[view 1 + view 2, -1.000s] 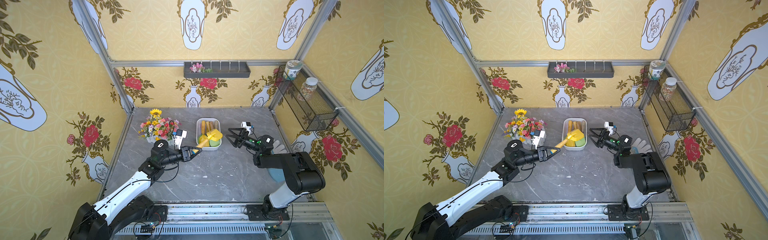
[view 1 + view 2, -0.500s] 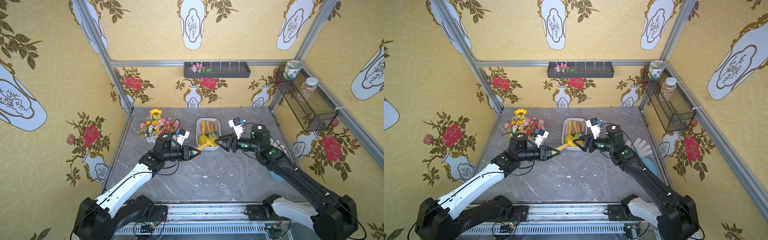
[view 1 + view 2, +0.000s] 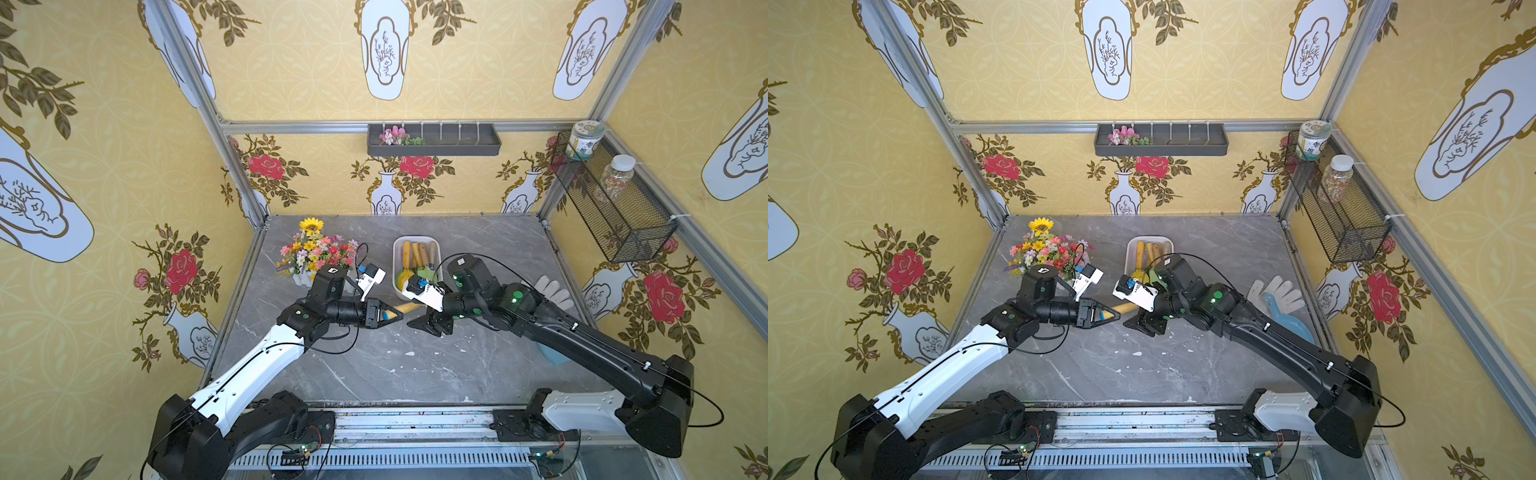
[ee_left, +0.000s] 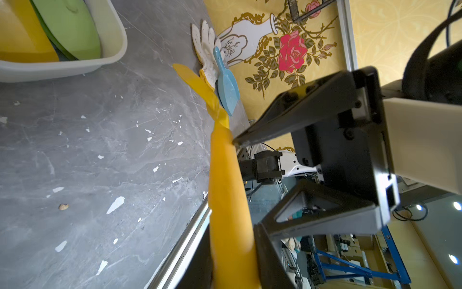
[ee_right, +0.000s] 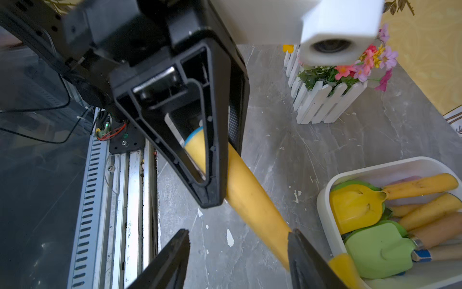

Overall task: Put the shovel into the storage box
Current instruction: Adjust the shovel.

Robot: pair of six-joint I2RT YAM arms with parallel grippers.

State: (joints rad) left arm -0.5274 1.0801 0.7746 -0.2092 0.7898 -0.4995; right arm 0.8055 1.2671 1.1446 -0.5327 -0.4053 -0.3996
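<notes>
top views: the shovel [image 3: 409, 307], with a thick yellow handle, hung above the grey table [image 3: 395, 365] just in front of the white storage box [image 3: 395, 262], its blade hidden under the right wrist. the left gripper [image 3: 388, 316] was clamped on the handle's end, and the right gripper [image 3: 419, 320] stood with jaws apart at the handle. half a second earlier the shovel had reached over the box; both arms had since drawn toward the front edge. the jar [image 3: 585, 139] label was too small to read. left wrist view: the shovel [image 4: 225, 187] showed a flat yellow blade pointing toward a white glove [image 4: 205, 50] and a blue scoop [image 4: 226, 87]. right wrist view: the handle's end was pale blue inside the closed left jaws, the right fingers [image 5: 305, 260] straddled the handle, and the storage box [image 5: 325, 200] held yellow and green shovels.
</notes>
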